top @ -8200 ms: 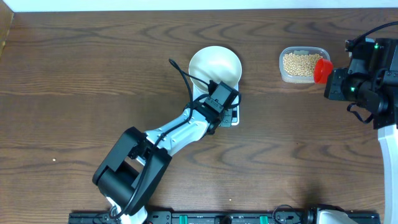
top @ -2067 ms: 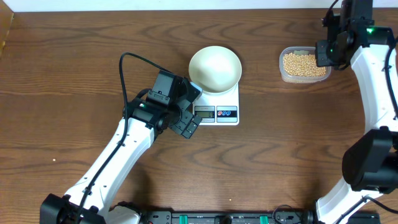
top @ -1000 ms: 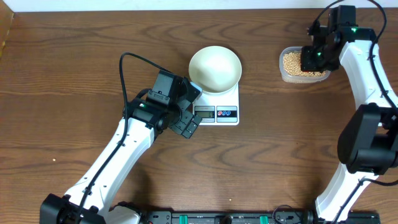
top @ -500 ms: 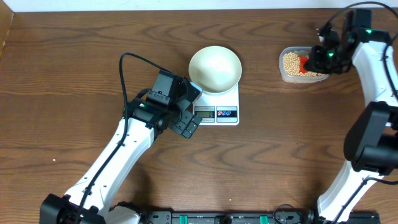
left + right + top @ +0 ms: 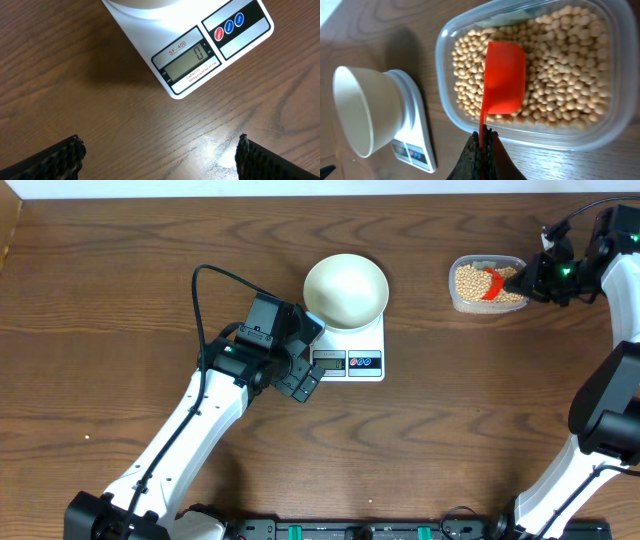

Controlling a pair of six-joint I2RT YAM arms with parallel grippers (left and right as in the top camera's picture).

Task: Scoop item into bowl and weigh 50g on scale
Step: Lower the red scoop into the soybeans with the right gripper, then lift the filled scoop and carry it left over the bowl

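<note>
Left hand (image 5: 306,358) hangs spread wide and empty above the wooden surface (image 5: 120,300), just beside the front left corner of the scale (image 5: 362,362), where it has stood unmoved for the last two seconds. The scale's display (image 5: 187,60) shows a zero, and the white bowl (image 5: 346,290) sitting on its platform has nothing inside. The change is on the other side: a second ago the right arm stood directly over the clear plastic tub (image 5: 458,302), and it has since drawn back toward the right edge, leaving the red scoop (image 5: 505,80) in plain sight. The scoop's cup now lies among the soybeans (image 5: 560,75), with its handle reaching out over the tub's wall. The right hand (image 5: 482,145) is clenched tight on the end of that thin handle and touches nothing else. No beans can be seen riding on the scoop from either view, so the first load looks not yet lifted. Every bean appears to be in the tub, well apart from the bowl, and the weighing has yet to begin.
</note>
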